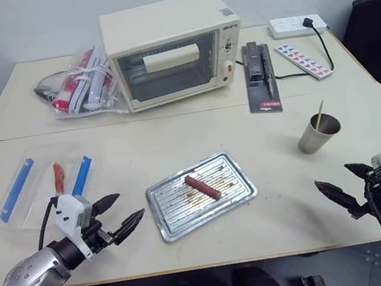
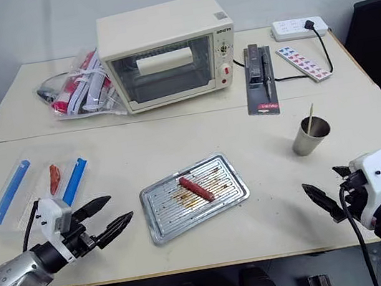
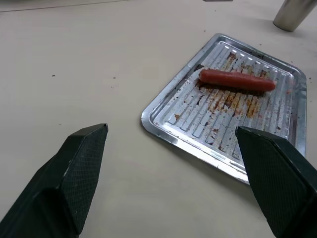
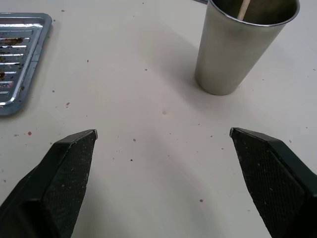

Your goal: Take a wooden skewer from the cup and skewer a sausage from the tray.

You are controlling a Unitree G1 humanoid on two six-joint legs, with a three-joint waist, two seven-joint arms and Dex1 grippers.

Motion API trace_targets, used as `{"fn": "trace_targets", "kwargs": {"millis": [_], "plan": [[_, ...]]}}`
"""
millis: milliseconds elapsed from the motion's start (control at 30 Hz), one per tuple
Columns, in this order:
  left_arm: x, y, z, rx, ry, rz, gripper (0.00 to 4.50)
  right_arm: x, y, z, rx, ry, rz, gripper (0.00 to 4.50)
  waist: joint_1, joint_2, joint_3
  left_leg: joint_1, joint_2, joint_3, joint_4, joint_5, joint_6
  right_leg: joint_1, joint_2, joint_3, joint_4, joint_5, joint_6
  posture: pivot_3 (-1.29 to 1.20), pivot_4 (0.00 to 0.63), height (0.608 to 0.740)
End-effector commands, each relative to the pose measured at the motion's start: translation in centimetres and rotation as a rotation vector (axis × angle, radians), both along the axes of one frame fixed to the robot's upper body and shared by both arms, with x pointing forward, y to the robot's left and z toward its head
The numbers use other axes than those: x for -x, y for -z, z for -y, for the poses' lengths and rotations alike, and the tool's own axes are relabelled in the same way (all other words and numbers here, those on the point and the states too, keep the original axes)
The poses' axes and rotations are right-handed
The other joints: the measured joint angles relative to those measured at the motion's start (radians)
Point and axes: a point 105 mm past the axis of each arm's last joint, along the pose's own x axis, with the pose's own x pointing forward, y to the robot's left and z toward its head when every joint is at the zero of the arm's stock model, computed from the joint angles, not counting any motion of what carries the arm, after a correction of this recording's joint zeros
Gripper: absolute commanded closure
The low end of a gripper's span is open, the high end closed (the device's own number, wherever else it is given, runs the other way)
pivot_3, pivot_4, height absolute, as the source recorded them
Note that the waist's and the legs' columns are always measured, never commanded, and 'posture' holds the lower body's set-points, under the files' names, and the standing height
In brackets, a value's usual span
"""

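The sausage (image 1: 202, 187) is seen lying in the tray (image 1: 238, 192) in the middle of the table (image 1: 140, 147). The wooden skewer (image 1: 320, 114) is stood in the cup (image 1: 316, 136), off to the right of the tray. The left gripper (image 1: 120, 214) and the right gripper (image 1: 342, 186) are both spread wide, and nothing is held

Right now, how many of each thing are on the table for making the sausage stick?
Sausage on the tray: 1
Tray: 1
Cup: 1
Wooden skewer standing in the cup: 1
Total: 4
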Motion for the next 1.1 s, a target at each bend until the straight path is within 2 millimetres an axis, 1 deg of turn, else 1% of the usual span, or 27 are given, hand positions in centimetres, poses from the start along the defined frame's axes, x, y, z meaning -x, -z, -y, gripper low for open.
{"fn": "trace_targets", "kwargs": {"millis": [33,200,367,500,733,767,833,933,1000,1100], "plan": [[0.1,-0.3,-0.1,-0.013,-0.013,0.033,0.15,-0.3,-0.5,0.1,0.034,-0.013,0.03,0.0,0.0,0.0,0.0,0.0,0.0,0.0,0.0,0.0,0.0,0.0,0.0,0.0,0.0,0.0,0.0,0.0,0.15,0.74],[0.7,0.6,-0.4,-0.016,-0.02,0.002,0.15,-0.6,-0.5,0.4,0.046,-0.009,0.032,0.0,0.0,0.0,0.0,0.0,0.0,0.0,0.0,0.0,0.0,0.0,0.0,0.0,0.0,0.0,0.0,0.0,0.15,0.74],[1.4,1.6,-0.3,-0.007,-0.027,-0.023,0.15,-0.5,0.0,0.5,0.064,-0.009,0.01,0.0,0.001,0.0,0.0,0.0,0.0,0.0,0.0,0.0,0.0,0.0,0.0,0.0,0.0,0.0,0.0,0.0,0.15,0.74],[1.3,1.9,-0.3,-0.01,-0.033,-0.024,0.15,-0.8,-0.1,0.5,0.055,-0.01,0.01,0.0,0.001,0.0,0.0,0.0,0.0,0.0,0.0,0.0,0.0,0.0,0.0,0.0,0.001,0.0,0.0,0.0,0.15,0.74],[0.9,1.9,-0.2,-0.02,-0.033,-0.01,0.15,-1.5,-0.1,0.8,0.071,-0.009,0.015,0.0,0.001,0.0,0.0,0.0,0.0,0.0,0.001,0.0,0.0,0.0,0.0,0.0,0.001,0.0,0.0,0.0,0.15,0.74],[0.9,1.7,-0.3,-0.012,-0.03,-0.002,0.06,-1.5,-0.2,0.9,0.046,0.0,0.016,0.0,0.0,0.0,0.0,0.0,0.0,0.0,0.001,0.0,0.0,0.0,0.0,0.0,0.001,0.0,0.0,0.0,0.15,0.74],[0.7,1.3,-0.5,-0.02,-0.027,0.01,0.06,-1.5,-0.4,1.0,0.02,0.01,0.021,0.0,0.001,0.0,0.0,0.0,0.0,0.0,0.001,0.0,0.0,0.0,0.0,0.0,0.001,0.0,0.0,0.0,0.15,0.74],[0.5,0.8,-0.7,-0.021,-0.026,0.016,0.06,-1.4,-0.6,0.9,0.027,0.014,0.024,0.0,0.001,0.0,0.0,0.0,0.0,0.0,0.001,0.0,0.0,0.0,0.0,0.0,0.002,0.0,0.0,0.0,0.15,0.74],[0.1,-0.3,-0.4,0.005,0.027,0.028,0.06,-1.7,-1.5,0.9,0.004,0.03,0.065,0.0,0.001,0.0,0.0,0.0,0.0,0.0,0.001,0.0,0.0,0.0,0.0,0.0,0.002,0.0,0.0,0.0,0.15,0.74],[0.0,-2.1,0.8,0.042,0.155,0.034,0.06,-2.6,-3.6,0.8,-0.031,0.047,0.146,0.0,0.0,0.0,0.0,0.0,0.0,0.0,0.003,0.0,0.0,0.0,0.0,0.0,0.003,0.0,0.0,0.0,0.15,0.74]]}}
